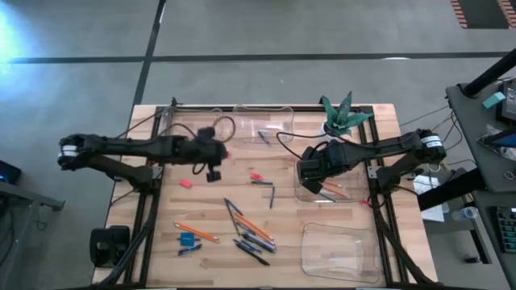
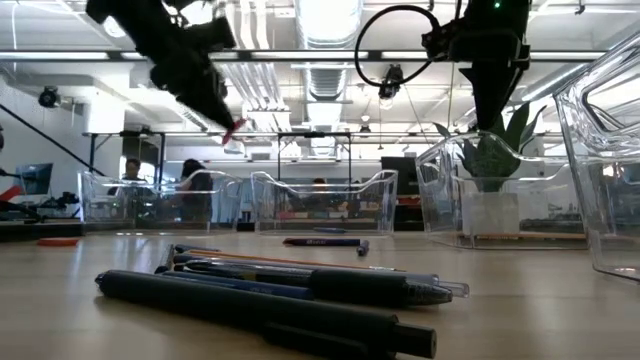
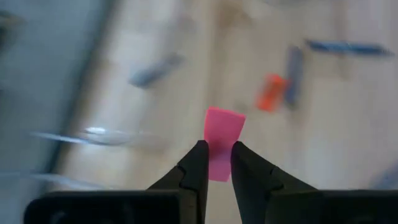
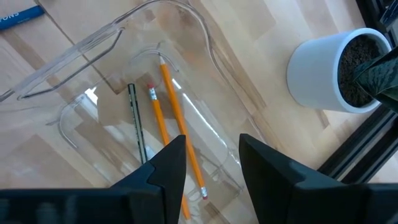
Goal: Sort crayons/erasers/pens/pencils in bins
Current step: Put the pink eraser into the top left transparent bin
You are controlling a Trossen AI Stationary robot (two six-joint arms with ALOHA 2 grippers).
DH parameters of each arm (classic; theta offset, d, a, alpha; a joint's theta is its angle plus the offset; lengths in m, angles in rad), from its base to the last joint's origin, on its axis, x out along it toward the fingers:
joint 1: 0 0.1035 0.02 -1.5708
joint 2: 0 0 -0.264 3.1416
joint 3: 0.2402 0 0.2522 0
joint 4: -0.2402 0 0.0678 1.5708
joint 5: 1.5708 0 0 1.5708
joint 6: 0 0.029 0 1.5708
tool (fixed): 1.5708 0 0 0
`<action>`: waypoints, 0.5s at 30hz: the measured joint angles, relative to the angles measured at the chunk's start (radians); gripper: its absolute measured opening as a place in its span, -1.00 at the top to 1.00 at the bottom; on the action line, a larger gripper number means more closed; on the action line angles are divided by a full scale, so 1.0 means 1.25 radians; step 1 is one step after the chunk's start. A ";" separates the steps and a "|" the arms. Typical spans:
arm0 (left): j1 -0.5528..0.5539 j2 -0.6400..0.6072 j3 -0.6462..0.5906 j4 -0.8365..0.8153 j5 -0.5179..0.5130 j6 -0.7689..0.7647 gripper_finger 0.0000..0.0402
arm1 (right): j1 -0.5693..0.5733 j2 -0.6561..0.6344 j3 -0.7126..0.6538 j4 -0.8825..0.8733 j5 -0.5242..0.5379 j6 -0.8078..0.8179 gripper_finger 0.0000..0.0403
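My left gripper (image 1: pixel 224 151) is up above the table's far-left part and is shut on a small pink eraser (image 3: pixel 222 138); it also shows in the low view (image 2: pixel 232 130). My right gripper (image 4: pixel 211 162) is open and empty, held above the clear bin (image 1: pixel 330 192) at the right. Two orange pencils (image 4: pixel 177 134) and a dark stick (image 4: pixel 137 124) lie on that bin's floor. Another pink eraser (image 1: pixel 185 183) lies flat on the table. Pens, pencils and crayons (image 1: pixel 246 229) lie mixed on the near middle. My left gripper pinches the pink eraser's near end (image 3: pixel 217 163) between its two fingers, whose tips (image 3: pixel 200 158) sit on its two flat sides. The rest of the eraser sticks out past the fingertips. The eraser is lifted clear of the table.
Two clear bins stand at the far edge (image 1: pixel 181 122) (image 1: pixel 262 121) and one at the near right (image 1: pixel 339 250). A potted plant (image 1: pixel 339 117) stands at the far right, its white pot beside the right bin (image 4: pixel 333 71). A blue eraser (image 1: pixel 189 238) lies near left, a red piece (image 1: pixel 256 176) mid-table.
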 joint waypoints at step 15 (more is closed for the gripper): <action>0.133 -0.047 -0.066 -0.032 -0.322 -0.100 0.79 | 0.000 0.000 0.000 0.015 0.000 0.000 0.33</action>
